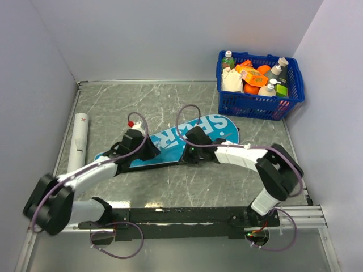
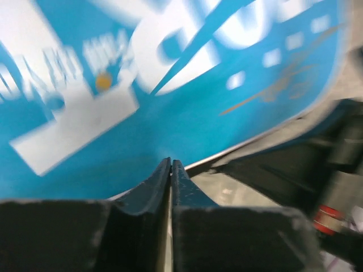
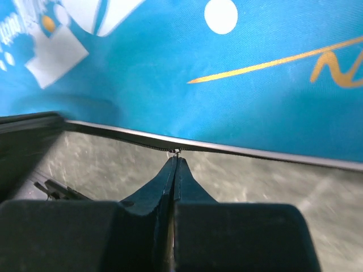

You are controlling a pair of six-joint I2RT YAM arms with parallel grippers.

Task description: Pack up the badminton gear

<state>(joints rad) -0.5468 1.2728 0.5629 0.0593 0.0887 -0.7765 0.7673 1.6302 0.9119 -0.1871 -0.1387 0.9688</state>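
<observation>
The blue bag lies slantwise on the worktop, long axis near-left to far-right. Both arms meet its near edge, fingers pinched together: the right tool at the zip pull, the left tool toward the narrow end.

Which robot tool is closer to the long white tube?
Left. The left tool is at the blue bag's near edge, right of the white tube. The right tool is farther right along that edge, beyond the left tool.
</observation>
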